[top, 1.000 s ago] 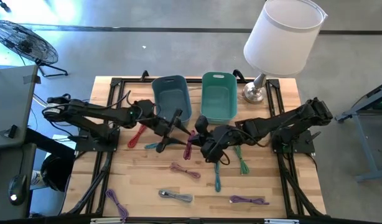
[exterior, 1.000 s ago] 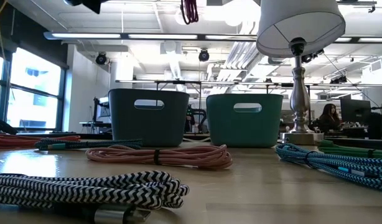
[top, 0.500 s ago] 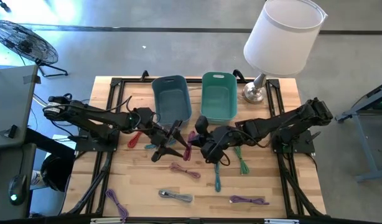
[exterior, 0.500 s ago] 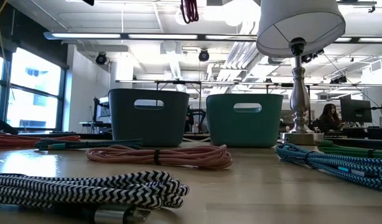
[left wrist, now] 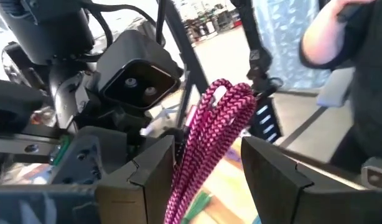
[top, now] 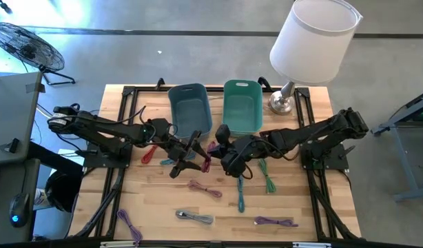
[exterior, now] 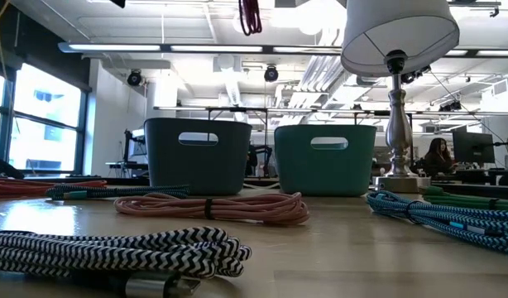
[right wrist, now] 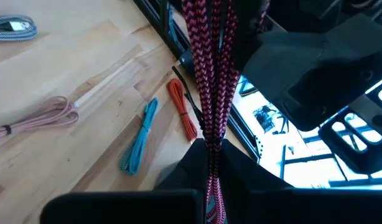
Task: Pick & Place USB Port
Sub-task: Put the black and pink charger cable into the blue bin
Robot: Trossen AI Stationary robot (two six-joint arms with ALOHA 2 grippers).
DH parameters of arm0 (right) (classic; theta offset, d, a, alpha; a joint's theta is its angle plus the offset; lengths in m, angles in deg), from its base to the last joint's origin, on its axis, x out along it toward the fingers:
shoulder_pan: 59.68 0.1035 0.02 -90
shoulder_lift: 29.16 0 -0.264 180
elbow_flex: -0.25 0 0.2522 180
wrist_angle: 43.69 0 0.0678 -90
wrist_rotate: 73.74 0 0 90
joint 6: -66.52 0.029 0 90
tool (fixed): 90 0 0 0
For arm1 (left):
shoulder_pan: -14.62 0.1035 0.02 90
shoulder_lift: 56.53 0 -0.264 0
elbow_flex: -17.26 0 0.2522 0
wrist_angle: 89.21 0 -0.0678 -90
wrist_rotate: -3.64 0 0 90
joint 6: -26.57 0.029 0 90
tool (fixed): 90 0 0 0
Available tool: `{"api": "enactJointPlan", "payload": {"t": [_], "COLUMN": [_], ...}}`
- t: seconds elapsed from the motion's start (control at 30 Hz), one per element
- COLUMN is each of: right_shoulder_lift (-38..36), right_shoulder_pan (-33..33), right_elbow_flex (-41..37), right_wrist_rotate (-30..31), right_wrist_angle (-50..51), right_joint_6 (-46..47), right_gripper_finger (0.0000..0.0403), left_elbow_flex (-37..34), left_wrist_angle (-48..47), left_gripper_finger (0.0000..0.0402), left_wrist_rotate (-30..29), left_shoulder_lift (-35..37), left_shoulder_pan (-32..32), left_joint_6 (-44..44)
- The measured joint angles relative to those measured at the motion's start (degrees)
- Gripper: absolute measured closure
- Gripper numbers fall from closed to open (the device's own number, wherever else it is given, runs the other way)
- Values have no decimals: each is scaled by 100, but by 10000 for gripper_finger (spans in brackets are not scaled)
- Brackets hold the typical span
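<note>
Your right end effector (right wrist: 211,186) pinches the magenta cable (right wrist: 209,81) in mid-air over the counter's (top: 156,200) middle. Your left end effector (left wrist: 206,165) is spread around it, not gripping. Both bins (top: 191,110) look empty; placing remains.

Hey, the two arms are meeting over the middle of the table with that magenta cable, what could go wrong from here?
The right gripper pinches only one part of the magenta cable, so it may slip. The left gripper is open around it, and the arms sit close enough to bump. If dropped, it lands short of the bins.
</note>
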Motion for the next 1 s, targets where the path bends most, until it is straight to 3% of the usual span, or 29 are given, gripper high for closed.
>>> {"api": "enactJointPlan", "payload": {"t": [0.3, 0.37, 0.5, 0.67, 0.9, 1.0], "right_shoulder_lift": [0, 0, 0, 0, -7, -7], "right_shoulder_pan": [-120, -124, -117, -119, 18, 55], "right_elbow_flex": [0, 0, 0, 0, 0, 0], "right_wrist_rotate": [-22, -26, -33, 105, 1373, 2208], "right_wrist_angle": [-1, -7, 17, 60, 647, 944], "right_joint_6": [36, 155, 392, 847, 1112, 1280], "right_gripper_finger": [391, 380, 346, 318, 286, 275], "left_elbow_flex": [0, 0, 0, 0, -9, -9], "left_wrist_angle": [6, 5, 2, -69, -559, -911], "left_gripper_finger": [232, 261, 371, 388, 389, 389], "left_wrist_rotate": [-452, -480, -499, -634, -1068, -1721], "left_shoulder_lift": [0, 0, 0, 0, 103, 307], "left_shoulder_pan": [-2, -1, 2, 2, -1, 0], "left_joint_6": [87, 120, 402, 553, 851, 1110]}}
